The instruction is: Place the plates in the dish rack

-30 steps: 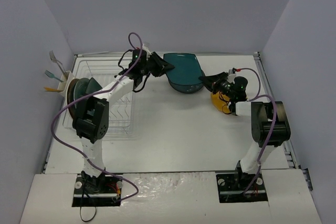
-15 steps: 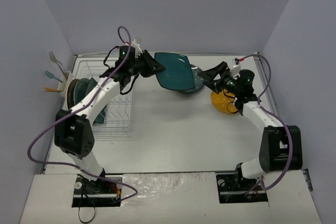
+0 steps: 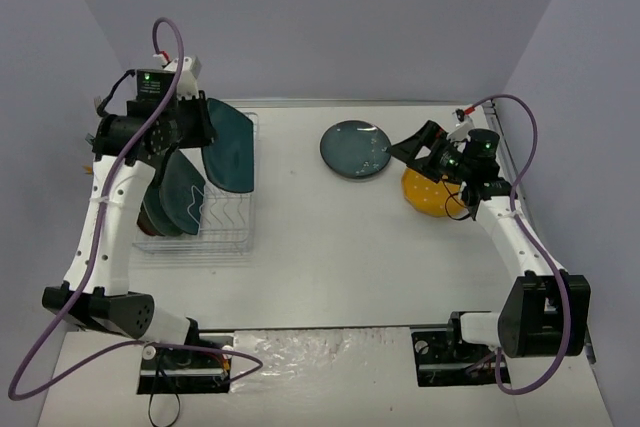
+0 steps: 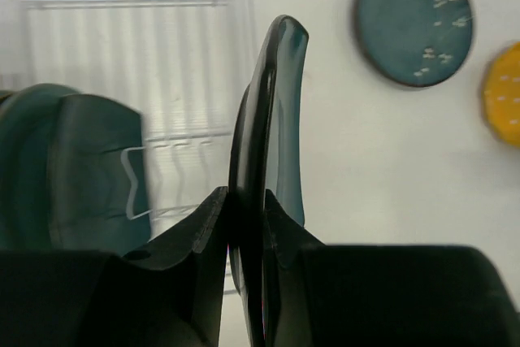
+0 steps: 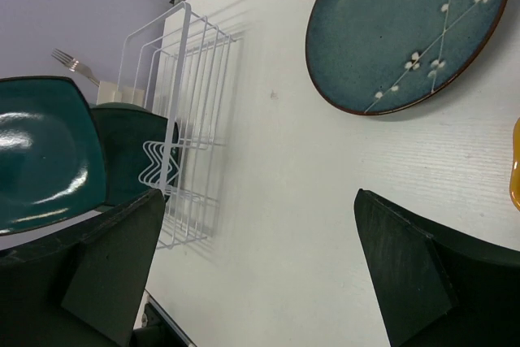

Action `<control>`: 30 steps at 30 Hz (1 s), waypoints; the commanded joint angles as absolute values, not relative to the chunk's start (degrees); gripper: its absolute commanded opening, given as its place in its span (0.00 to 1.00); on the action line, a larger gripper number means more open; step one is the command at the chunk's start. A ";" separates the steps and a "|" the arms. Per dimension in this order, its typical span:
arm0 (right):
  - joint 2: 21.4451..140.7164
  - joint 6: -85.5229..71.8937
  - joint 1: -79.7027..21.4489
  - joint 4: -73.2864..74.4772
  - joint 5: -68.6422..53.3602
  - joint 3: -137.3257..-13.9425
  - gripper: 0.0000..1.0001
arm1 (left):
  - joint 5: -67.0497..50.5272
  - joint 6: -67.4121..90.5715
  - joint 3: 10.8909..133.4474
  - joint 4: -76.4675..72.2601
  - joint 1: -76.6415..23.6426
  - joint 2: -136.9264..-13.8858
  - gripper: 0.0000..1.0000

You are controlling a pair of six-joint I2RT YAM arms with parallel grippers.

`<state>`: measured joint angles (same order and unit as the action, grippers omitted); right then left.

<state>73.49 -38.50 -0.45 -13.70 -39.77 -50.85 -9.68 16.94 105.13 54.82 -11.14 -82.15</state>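
Teal plate (image 3: 228, 145) has swung left over the dish rack (image 3: 225, 225).

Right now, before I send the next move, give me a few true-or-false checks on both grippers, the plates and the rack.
1. The left gripper is shut on a dark teal plate, held on edge over the dish rack. True.
2. The right gripper holds the yellow plate. False: its jaws are open and empty, and that plate lies on the table.
3. The blue-grey plate lies flat on the table, outside the rack. True.
4. The dish rack holds nothing. False: a second dark teal plate stands in it.
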 commanded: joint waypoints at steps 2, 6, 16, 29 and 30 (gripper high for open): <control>72.65 -36.50 -0.55 -14.50 -39.40 -50.11 1.00 | 4.97 -0.19 113.61 66.12 -9.76 -81.95 0.00; 72.95 -36.27 -0.62 -14.39 -39.64 -49.51 1.00 | 9.07 -3.28 113.77 67.82 -8.04 -84.48 0.00; 73.08 -35.25 -0.70 -13.58 -39.55 -49.26 1.00 | 9.23 -2.90 108.80 63.93 -5.45 -89.78 0.00; 74.36 -34.89 -0.70 -13.54 -39.90 -49.57 1.00 | 6.06 -1.23 93.08 51.05 -3.51 -89.21 0.00; 74.59 -34.99 -0.70 -13.58 -39.81 -49.66 1.00 | 5.69 -1.14 92.24 49.89 -3.37 -89.12 0.00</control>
